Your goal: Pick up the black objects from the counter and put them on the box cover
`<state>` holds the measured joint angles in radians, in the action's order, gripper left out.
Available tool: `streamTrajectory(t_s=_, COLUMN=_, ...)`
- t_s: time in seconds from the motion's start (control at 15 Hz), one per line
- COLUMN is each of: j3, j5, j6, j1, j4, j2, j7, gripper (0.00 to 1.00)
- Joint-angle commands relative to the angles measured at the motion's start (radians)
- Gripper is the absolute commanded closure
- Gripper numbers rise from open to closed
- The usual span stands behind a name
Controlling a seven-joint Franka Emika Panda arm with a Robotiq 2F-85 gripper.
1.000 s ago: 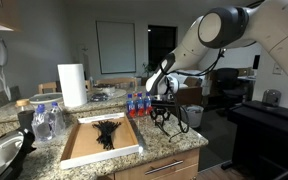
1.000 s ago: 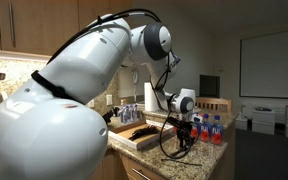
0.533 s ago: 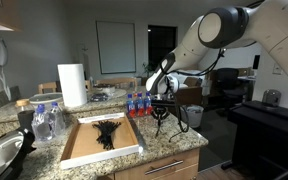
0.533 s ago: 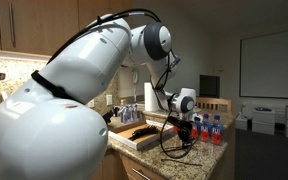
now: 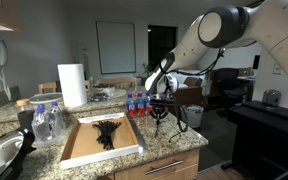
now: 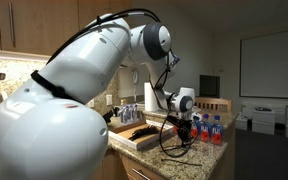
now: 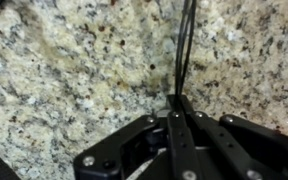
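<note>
We are at the grasp step: the gripper [image 7: 176, 100] is clamped on 1 thin black piece [image 7: 184, 50] lying on the counter [image 7: 74, 60] — near the box cover [image 5: 84, 146], where other black objects [image 5: 107, 132] lie. Next move, in our judgement: lift clear, carry over the rim, release.

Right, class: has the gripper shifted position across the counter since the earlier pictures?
No, not visibly. The gripper sits at the same spot beside the box cover in an exterior view; only its jaws have closed, onto a thin black piece.
</note>
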<state>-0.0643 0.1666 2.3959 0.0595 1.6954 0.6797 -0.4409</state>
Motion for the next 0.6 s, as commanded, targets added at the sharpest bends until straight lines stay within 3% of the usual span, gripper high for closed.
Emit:
streamTrajectory(t_s=0.0, j3=0.000, j5=-0.013, j6=0.038, j1=0.021, j4=0.077, j2=-0.095, j7=0.013, gripper=0.97)
streamTrajectory(t_s=0.53, j3=0.009, j5=-0.025, j6=0.016, j1=0.050, j4=0.109, j2=-0.235, j7=0.011, gripper=0.96)
